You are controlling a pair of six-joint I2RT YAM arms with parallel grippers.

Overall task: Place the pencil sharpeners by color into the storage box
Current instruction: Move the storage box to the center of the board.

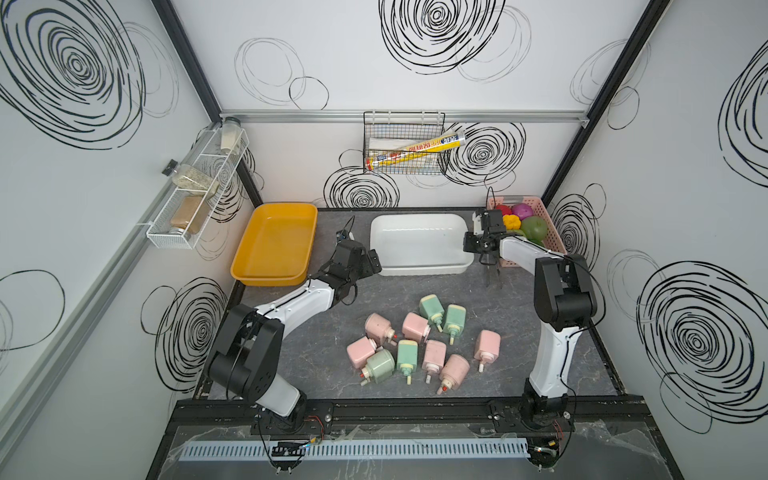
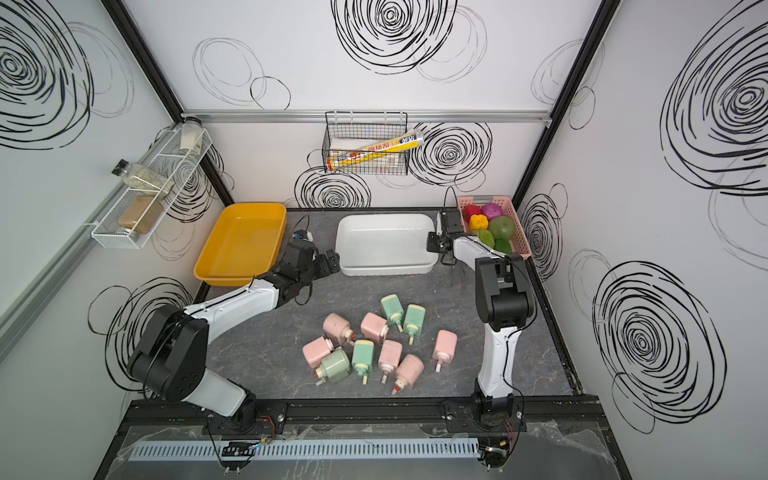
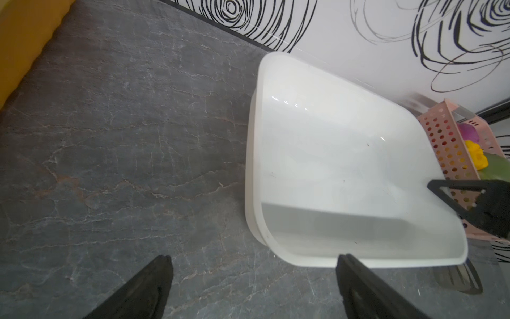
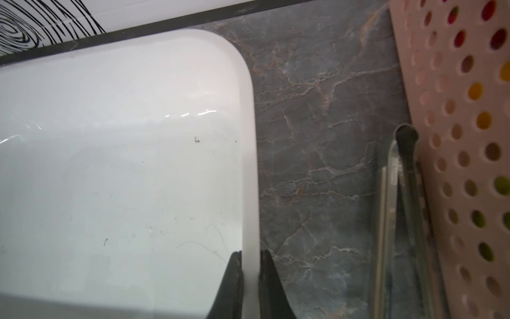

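Sharpeners [image 1: 434, 354] lie loose on the table [image 1: 316, 336], well in front of the white box [image 1: 415, 245]; none is boxed yet. Left of the white box sits a bare yellow box [image 1: 272, 241]. Just off the white box's left end the left gripper [image 3: 254, 258] hovers, jaws wide apart and holding nothing. The right gripper [image 4: 249, 252] pinches the white box's right rim, one finger inside and one outside. Right of the white box lie tongs [image 4: 407, 138], then a pink basket [image 2: 484, 199] of toy produce [image 1: 534, 226].

Likely trouble: the pinch is on a thin, smooth rim, so a pull or lift could slip off or tip the box. A shove rightward would ram the tongs and basket. The open left jaws could clip the left rim.

The sharpeners are six pink and four mint green, blocky, with cream necks and stubs. They lie on their sides, colours mixed and mostly touching — one pink sits apart on the right — so a grab may knock neighbours.
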